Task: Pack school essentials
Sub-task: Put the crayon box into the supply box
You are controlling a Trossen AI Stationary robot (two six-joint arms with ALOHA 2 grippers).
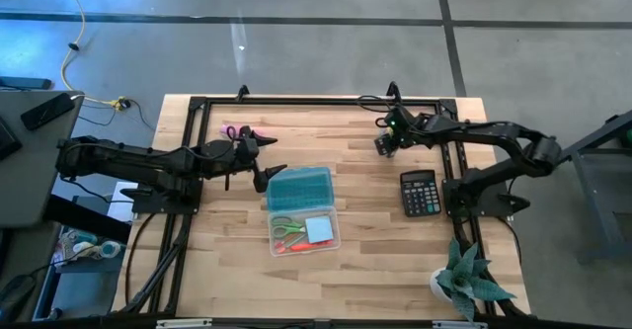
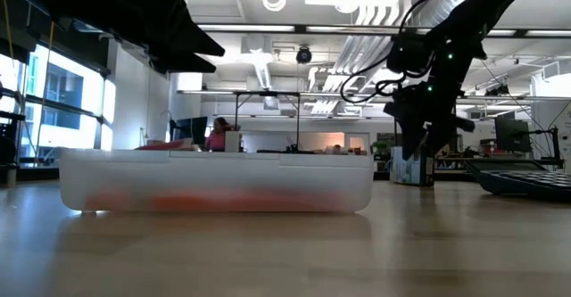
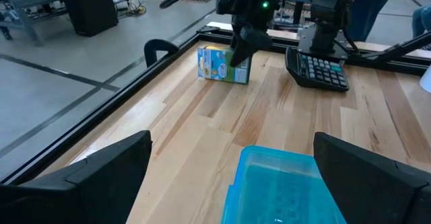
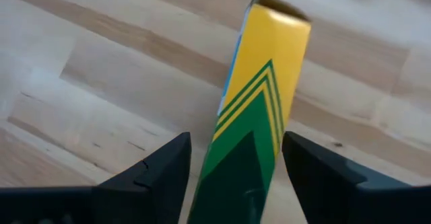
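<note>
The green-yellow block [image 4: 252, 96] lies near the counter's [image 1: 375, 260] twelve o'clock edge, and we see the right gripper [image 1: 388, 140] over it, fingers [image 4: 161, 170] spread on either side with small gaps, not yet clamped. At centre sits the open clear case [image 1: 304, 232] with green-handled scissors [image 1: 287, 227] and light-blue square note pad [image 1: 319, 230]. The left gripper [image 1: 267, 176] hovers at its ten o'clock, wide apart, holding nothing. A calculator [image 1: 419, 192] lies at three o'clock.

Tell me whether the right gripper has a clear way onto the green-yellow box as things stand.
Probably yes. The right gripper is open right at the green-yellow box, one finger on each side, on bare wood. The calculator sits well aside.
</note>
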